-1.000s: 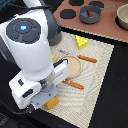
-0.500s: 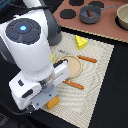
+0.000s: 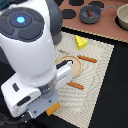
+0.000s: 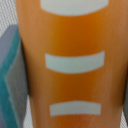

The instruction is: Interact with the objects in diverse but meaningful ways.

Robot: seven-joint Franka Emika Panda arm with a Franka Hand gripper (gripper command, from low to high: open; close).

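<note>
Bread slab fills my wrist view, right up against the lens; low at the mat's near edge. Gripper hidden behind my arm, so whether my jaws clamp it, I cannot tell. Likely grasping step. Next: confirm grip, lift straight.

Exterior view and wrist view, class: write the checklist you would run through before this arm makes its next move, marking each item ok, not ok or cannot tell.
1. Orange bread slab close under the wrist camera: ok, it fills the view.
2. Fingers closed on it: cannot tell, the arm hides them.
3. Slab on the striped mat: ok, an orange corner shows at the mat's edge.
4. Cheese wedge out of the way: ok.
5. Plate fully visible: not ok, the arm covers part.
6. Grey pot away from the arm: ok.
</note>
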